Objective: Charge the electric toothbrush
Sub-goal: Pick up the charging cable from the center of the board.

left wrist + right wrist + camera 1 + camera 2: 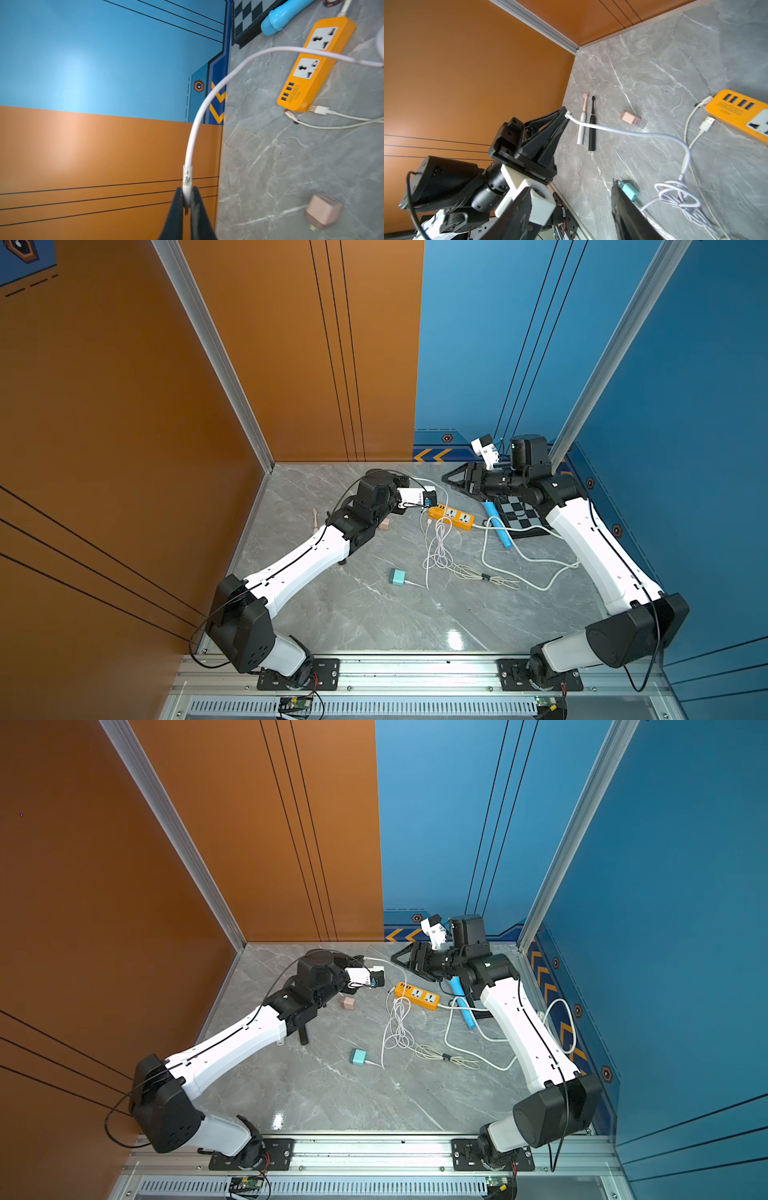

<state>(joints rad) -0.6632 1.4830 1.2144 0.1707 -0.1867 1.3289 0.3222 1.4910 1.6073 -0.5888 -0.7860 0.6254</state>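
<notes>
Early days on the toothbrush charging, I'd say. At the left of the surface (353, 622), close to the orange wall (124, 406), a pink toothbrush (582, 124) and a black toothbrush (592, 133) lie flat side by side. Nothing's plugged into either one, and I can't tell which is meant to get charged.

Just right of them the left gripper (187, 194) is up in the air, jaws pinched tight on the small connector end of a white cable (209, 93). So the lead is in hand, but it's not in a brush yet.

Moving right, a pink plug block (385, 524) and a teal plug block (398, 576) sit loose. The cable droops into a tangle of white leads beside the orange power strip (451, 516), mid-frame. Can't make out whether its far end is plugged into anything.

The right gripper (571, 187) hovers right of centre near the back, jaws apart and empty.

Left to do, by my reckoning: connector into a brush, other end to power.

The surface is grey marble-look, glossy, with glare near the front edge. At the right a blue tube (503, 536) and a checkerboard (517, 512) sit under the right arm. Room-wise, the orange wall covers the left and part of the back. The blue wall (478, 344) covers the rest, with metal posts in the corners.
</notes>
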